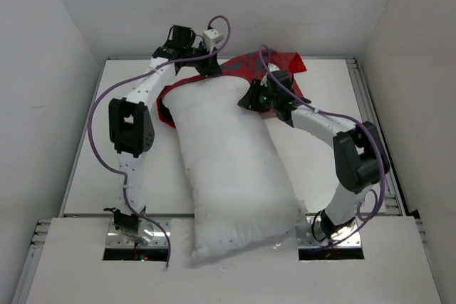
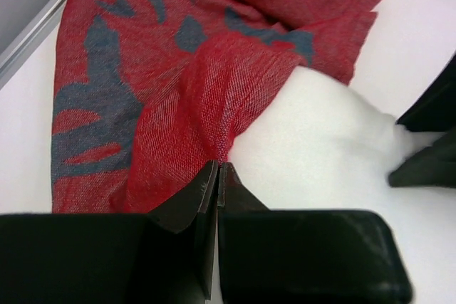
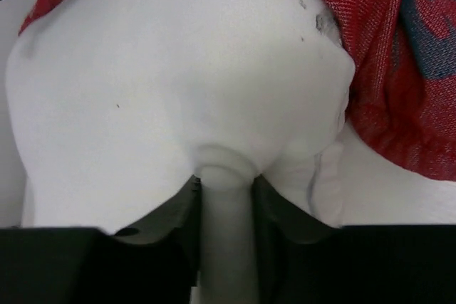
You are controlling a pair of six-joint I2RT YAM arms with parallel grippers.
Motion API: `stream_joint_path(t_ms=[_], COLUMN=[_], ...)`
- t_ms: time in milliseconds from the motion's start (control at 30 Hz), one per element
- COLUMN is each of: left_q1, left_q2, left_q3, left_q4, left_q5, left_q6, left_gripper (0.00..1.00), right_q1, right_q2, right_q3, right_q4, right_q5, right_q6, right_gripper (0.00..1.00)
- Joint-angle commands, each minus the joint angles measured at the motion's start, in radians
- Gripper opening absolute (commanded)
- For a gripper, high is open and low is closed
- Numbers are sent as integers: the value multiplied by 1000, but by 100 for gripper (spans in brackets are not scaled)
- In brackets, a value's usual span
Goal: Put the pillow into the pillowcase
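The white pillow [image 1: 228, 169] lies lengthwise down the table, its far end at the mouth of the red pillowcase [image 1: 285, 62]. My left gripper [image 1: 206, 69] is at the middle of the pillow's far edge. In the left wrist view that gripper [image 2: 219, 169] is shut on the pillowcase [image 2: 142, 105] edge, which is drawn in a taut ridge over the pillow [image 2: 313, 140]. My right gripper [image 1: 255, 97] is at the pillow's far right side. In the right wrist view it [image 3: 226, 179] pinches a fold of the pillow [image 3: 178, 69], with the pillowcase [image 3: 399, 69] bunched behind at the right.
The white table [image 1: 313, 154] is boxed in by walls on three sides, with a metal rail [image 1: 360, 105] along its right edge. The pillow's near end overhangs the front ledge between the two arm bases. Purple cables loop off both arms.
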Motion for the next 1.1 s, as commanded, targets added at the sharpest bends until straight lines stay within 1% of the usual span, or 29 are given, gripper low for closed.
stream_joint_path(t_ms=[0, 67, 100, 133, 167, 267, 367, 433, 467, 500, 533, 567, 633, 700, 800, 867, 900, 933, 967, 1000, 1033, 1067], left_q1=[-2, -11, -15, -19, -22, -33, -50, -64, -67, -67, -64, -61, -45, -33, -10, 1, 2, 2, 1, -1, -2, 1], left_q2=[-109, -138, -156, -160, -163, -170, -173, -178, -184, -187, -193, -202, -213, -232, -262, -281, -284, -284, -281, -281, -282, -284], left_q3=[86, 86, 89, 99, 105, 105, 103, 108, 111, 112, 114, 116, 109, 102, 56, -1, -37, -53, -65, -90, -99, -102], left_q4=[-48, -65, -90, -108, -152, -202, -290, -347, -423, -461, -502, -575, -667, -717, -762, -766, -766, -762, -743, -728, -699, -691], left_q5=[102, 122, 135, 147, 177, 195, 202, 217, 218, 215, 208, 184, 159, 124, 84, 63, 60, 61, 70, 75, 75, 75], left_q6=[17, 41, 63, 79, 116, 147, 207, 251, 314, 346, 380, 433, 480, 537, 587, 609, 618, 623, 603, 589, 575, 563], left_gripper=[0, 0, 0, 0, 0, 0, 0, 0, 0, 0, 0, 0, 0, 0, 0, 0, 0, 0, 0, 7, 17, 43], right_q1=[8, 15, 19, 26, 28, 45, 54, 46, 29, 29, 5, -6, -46, -66, -81, -80, -80, -80, -80, -80, -77, -77], right_q2=[16, 20, 29, 31, 34, 34, 34, 42, 48, 48, 43, 42, 16, -7, -59, -72, -67, -60, -47, -25, -18, -11], right_q3=[41, 56, 64, 79, 86, 90, 93, 102, 95, 95, 83, 78, 46, 17, -28, -43, -37, -28, -19, 9, 27, 39], right_q4=[47, 76, 85, 97, 107, 176, 233, 230, 230, 225, 216, 198, 170, 173, 179, 183, 190, 187, 184, 173, 158, 133], right_q5=[-46, -69, -91, -95, -101, -123, -91, 9, 88, 89, 181, 229, 333, 389, 480, 497, 480, 457, 392, 357, 331, 314], right_q6=[25, 30, 36, 40, 51, 63, 99, 141, 169, 184, 203, 256, 302, 355, 355, 333, 324, 312, 266, 234, 202, 148], right_gripper=[27, 14, 4, 0, 0, 0, 0, 0, 0, 0, 0, 0, 0, 0, 0, 0, 0, 0, 0, 6, 16, 29])
